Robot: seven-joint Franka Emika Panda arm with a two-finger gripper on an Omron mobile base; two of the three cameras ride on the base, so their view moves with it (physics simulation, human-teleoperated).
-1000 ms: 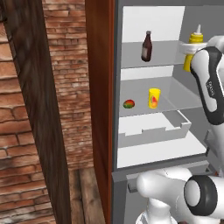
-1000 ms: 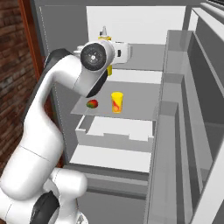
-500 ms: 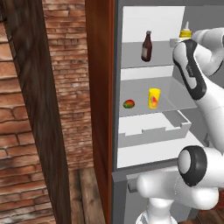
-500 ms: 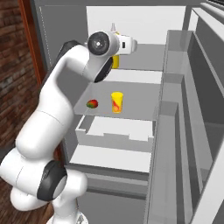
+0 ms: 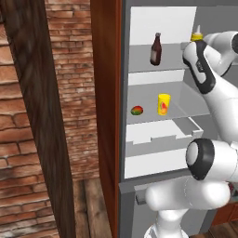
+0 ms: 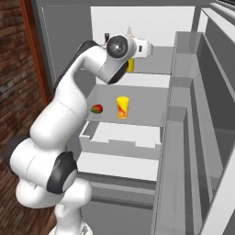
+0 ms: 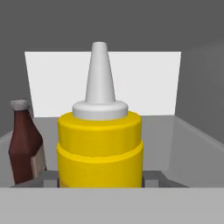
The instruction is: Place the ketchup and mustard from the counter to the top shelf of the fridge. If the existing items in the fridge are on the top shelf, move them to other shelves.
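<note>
Fingers (image 7: 151, 178) clamp the unlabelled mustard bottle (image 7: 100, 144) beside the ketchup bottle (image 7: 25, 142).

We saw a red brick wall (image 5: 79, 93) left of the open fridge (image 5: 162, 153) — wooden floorboards (image 5: 90, 209) below, and a dark wooden post (image 5: 42, 116) in front.

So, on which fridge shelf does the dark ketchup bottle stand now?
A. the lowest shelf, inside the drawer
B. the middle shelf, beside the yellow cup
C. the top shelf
C: the ketchup bottle stands upright on the top shelf, while the yellow cup is on the shelf below it.
</note>
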